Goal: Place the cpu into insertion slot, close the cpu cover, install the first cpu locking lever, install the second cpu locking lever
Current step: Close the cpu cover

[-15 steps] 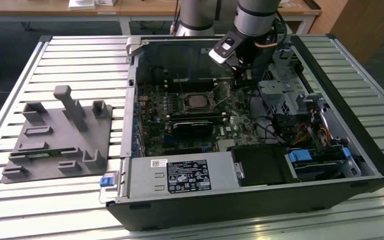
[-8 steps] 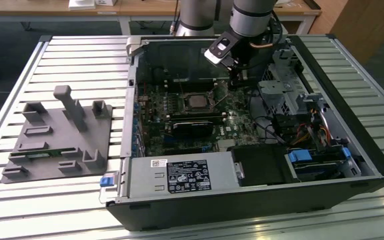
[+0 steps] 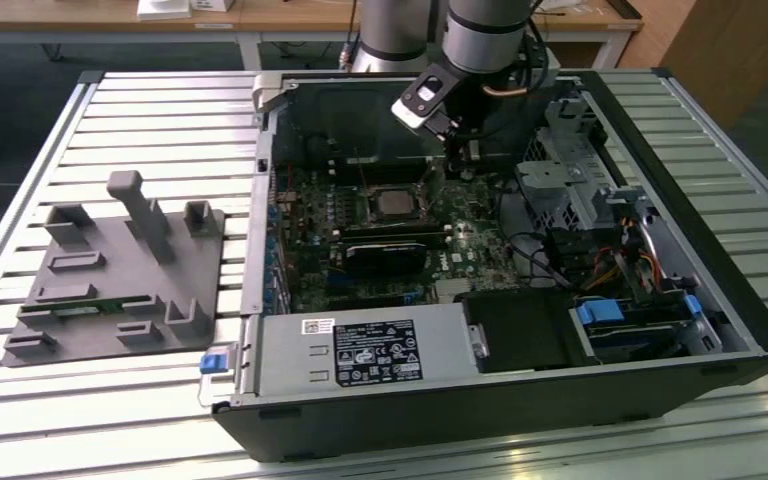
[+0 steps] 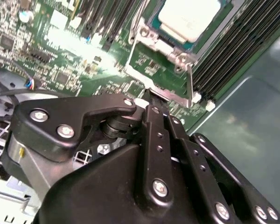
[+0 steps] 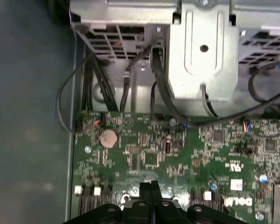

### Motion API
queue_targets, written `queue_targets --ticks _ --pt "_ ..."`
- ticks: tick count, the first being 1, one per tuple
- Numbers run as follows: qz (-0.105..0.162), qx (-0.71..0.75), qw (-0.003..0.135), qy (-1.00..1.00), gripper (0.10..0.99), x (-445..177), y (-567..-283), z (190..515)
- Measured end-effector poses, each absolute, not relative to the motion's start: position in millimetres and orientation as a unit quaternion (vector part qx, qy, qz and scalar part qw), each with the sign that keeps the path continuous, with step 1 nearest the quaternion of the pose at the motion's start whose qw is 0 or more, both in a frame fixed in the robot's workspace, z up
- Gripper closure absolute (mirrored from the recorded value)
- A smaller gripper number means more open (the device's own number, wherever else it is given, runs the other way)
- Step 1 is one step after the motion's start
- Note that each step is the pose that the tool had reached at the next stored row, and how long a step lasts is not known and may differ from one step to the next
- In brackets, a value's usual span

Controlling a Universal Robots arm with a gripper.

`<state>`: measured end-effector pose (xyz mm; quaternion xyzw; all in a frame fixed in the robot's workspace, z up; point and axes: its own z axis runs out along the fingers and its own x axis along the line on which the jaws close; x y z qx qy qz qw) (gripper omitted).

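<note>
The cpu (image 3: 395,204), a pale silver square, lies in the insertion slot on the green motherboard inside the open computer case. In the second wrist view the cpu (image 4: 189,18) sits inside the silvery cpu cover (image 4: 155,49), which lies flat around it. A thin metal locking lever (image 4: 190,81) runs along one side of the socket. My gripper (image 3: 458,168) hangs just to the exterior view's right of the socket. Its black fingers are shut together in both wrist views, with nothing seen between them. The gripper (image 4: 149,97) tip is at the socket's metal edge, and the gripper (image 5: 151,185) is low over the board.
A grey fixture plate (image 3: 111,270) lies on the slatted table at the exterior view's left. Inside the case are a metal drive cage (image 5: 203,51) with black cables, memory slots (image 4: 233,51), a black card (image 3: 387,250) and the power supply (image 3: 357,350).
</note>
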<state>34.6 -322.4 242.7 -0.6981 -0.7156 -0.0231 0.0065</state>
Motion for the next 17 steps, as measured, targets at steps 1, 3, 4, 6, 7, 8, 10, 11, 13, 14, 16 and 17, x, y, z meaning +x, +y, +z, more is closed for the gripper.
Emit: queue_targets --ticks 1,3,4,6,7,8,10,11,13,14,16,17 --pt "-0.023 -0.698 0.006 -0.716 0.980 32 -322 243" --pt "-0.023 -0.698 0.006 -0.716 0.980 27 -322 243" --pt "-0.023 -0.698 0.006 -0.716 0.980 24 -322 243" --pt "-0.023 -0.698 0.006 -0.716 0.980 20 -322 243" --pt "-0.023 -0.698 0.006 -0.716 0.980 18 -322 243" --pt "-0.023 -0.698 0.006 -0.716 0.980 16 -322 242" --pt "-0.023 -0.698 0.006 -0.716 0.980 12 -322 242" --pt "-0.023 -0.698 0.006 -0.716 0.980 10 -322 242" --pt "-0.023 -0.698 0.006 -0.716 0.980 7 -322 242" --pt "-0.023 -0.698 0.006 -0.716 0.980 6 -322 241" --pt "-0.023 -0.698 0.006 -0.716 0.980 5 -322 240" --pt "-0.023 -0.698 0.006 -0.716 0.980 5 -323 239"
